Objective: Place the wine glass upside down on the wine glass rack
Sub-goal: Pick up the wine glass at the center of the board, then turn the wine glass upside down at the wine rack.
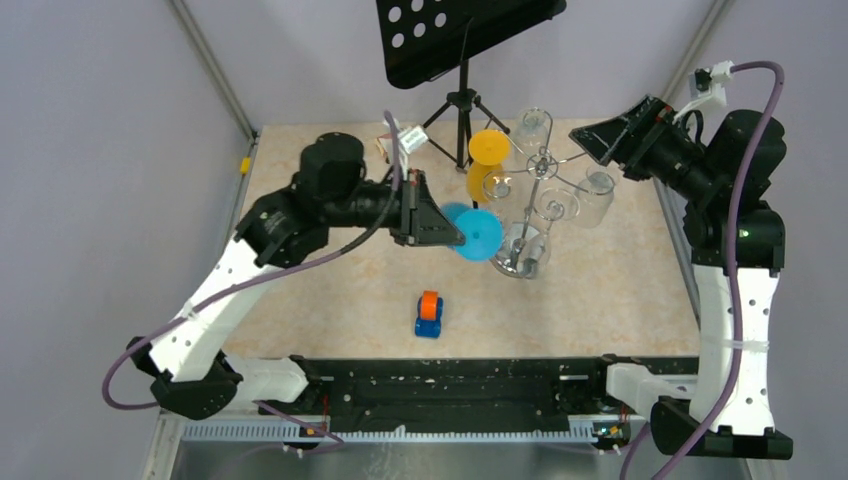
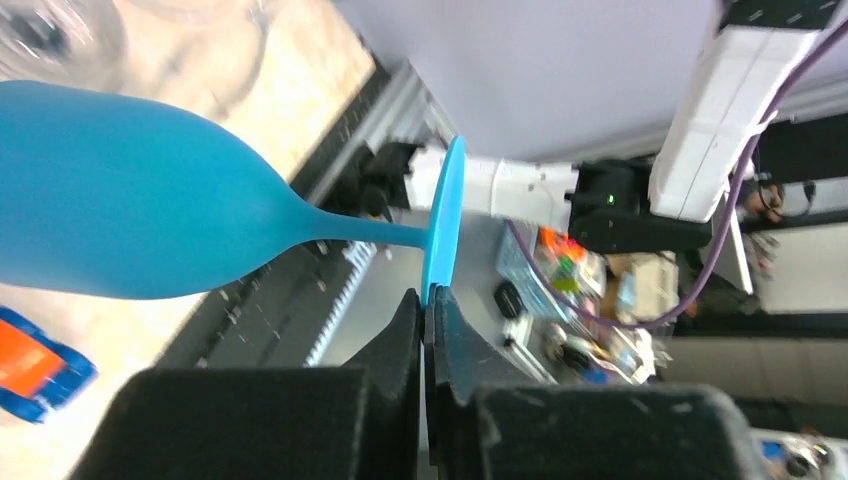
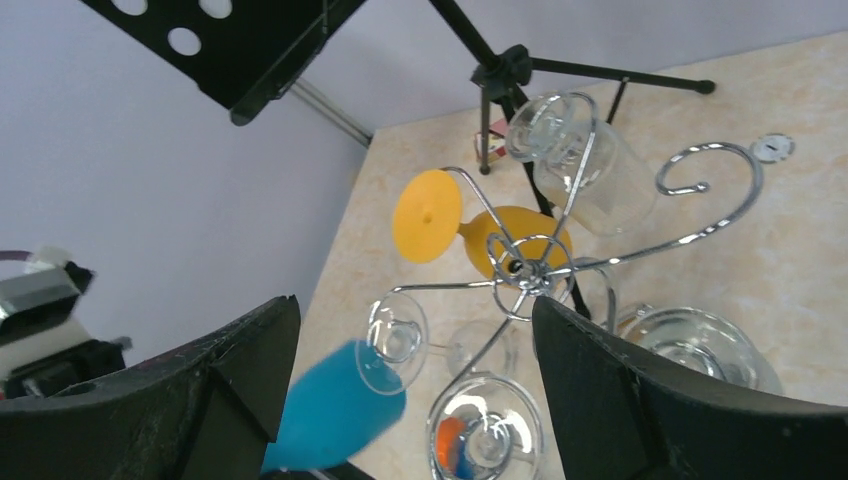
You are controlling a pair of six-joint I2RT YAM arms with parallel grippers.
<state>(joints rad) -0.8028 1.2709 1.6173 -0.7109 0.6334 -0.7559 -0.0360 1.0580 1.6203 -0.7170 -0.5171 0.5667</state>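
Observation:
A blue wine glass is held in the air just left of the chrome wine glass rack. My left gripper is shut on the rim of the glass's foot. In the left wrist view the stem is level and the bowl points left. The rack stands on a round metal base. An orange glass and several clear glasses hang from its arms. My right gripper is open and empty above the rack's right side. Its view looks down on the rack hub and the blue bowl.
A black tripod music stand stands behind the rack. A small blue and orange toy car lies on the table in front, also in the left wrist view. One curled hook arm holds nothing.

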